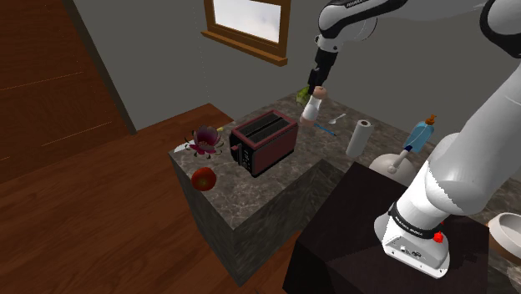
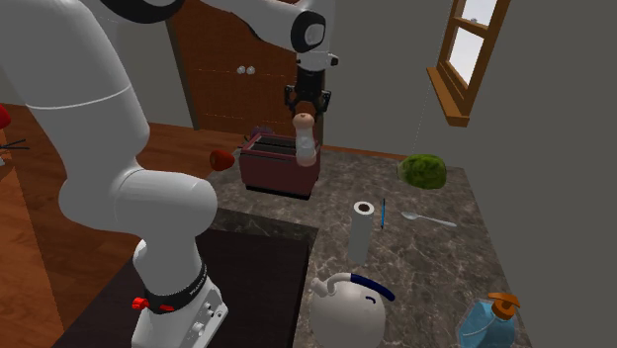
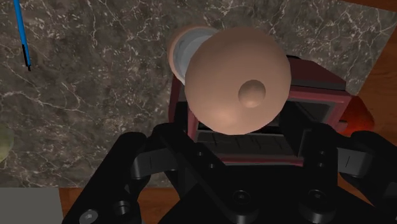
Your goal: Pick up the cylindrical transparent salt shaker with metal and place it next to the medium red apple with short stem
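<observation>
Presently, the white arm is seen rising from the dark box stand at the shoulder view's lower right. It is bent over at the top and stretched up and to the left. The wrist is turned downward, so that the black end effector is pointed at the bench.

The end effector is spread wide around the salt shaker, which is clasped near its top. The shaker hangs roughly upright in the air, clear of the bench surface. In the wrist view it is seen over one end of the toaster.

The shaker is made up of a pale, see-through cylindrical body and a rounded, peach-coloured cap with a small knob at its centre. The toaster is a dark red box with two long slots in its top.

The bench is a block of dark stone, marbled with fine white veins. The apple is red, round and glossy. It is found at the bench's corner, on the far side of the toaster from the shaker and well apart from it.

A white paper roll stands upright on the stone as a plain cylinder. A thin blue pen lies just beside it.
</observation>
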